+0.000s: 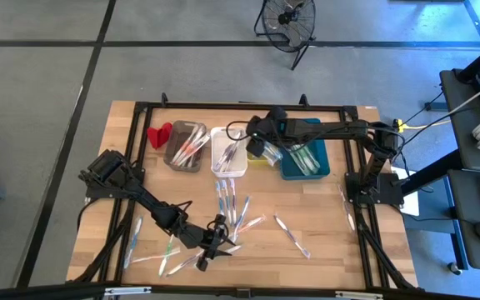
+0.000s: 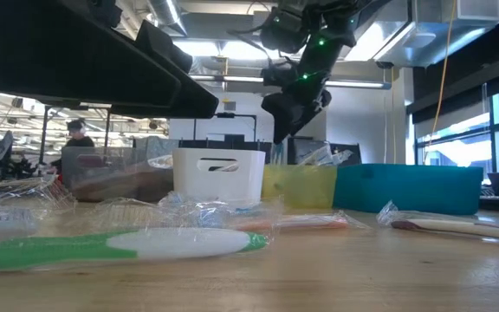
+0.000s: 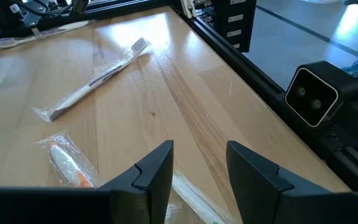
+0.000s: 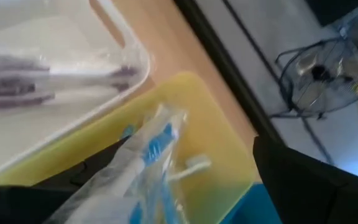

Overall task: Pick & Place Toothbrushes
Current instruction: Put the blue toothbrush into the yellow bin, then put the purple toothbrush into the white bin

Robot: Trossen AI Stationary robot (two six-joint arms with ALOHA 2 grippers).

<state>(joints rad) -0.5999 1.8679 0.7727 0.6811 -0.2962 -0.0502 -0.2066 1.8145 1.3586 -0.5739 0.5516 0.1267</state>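
Right end effector (image 1: 264, 148) hangs over the yellow plastic bin (image 4: 210, 134), fingers apart, a blue-and-white wrapped toothbrush (image 4: 151, 152) lying inside. Left end effector (image 1: 209, 247) sits low over the wooden counter (image 1: 323, 225), fingers apart, empty.

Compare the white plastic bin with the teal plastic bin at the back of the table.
The white plastic bin is narrower than the wider teal plastic bin. In the low view the white one stands taller, while the teal one is lower and longer. The white bin sits near the middle of the row; the teal bin ends it, past the yellow bin. Both are open-topped, rectangular, and hold wrapped toothbrushes.
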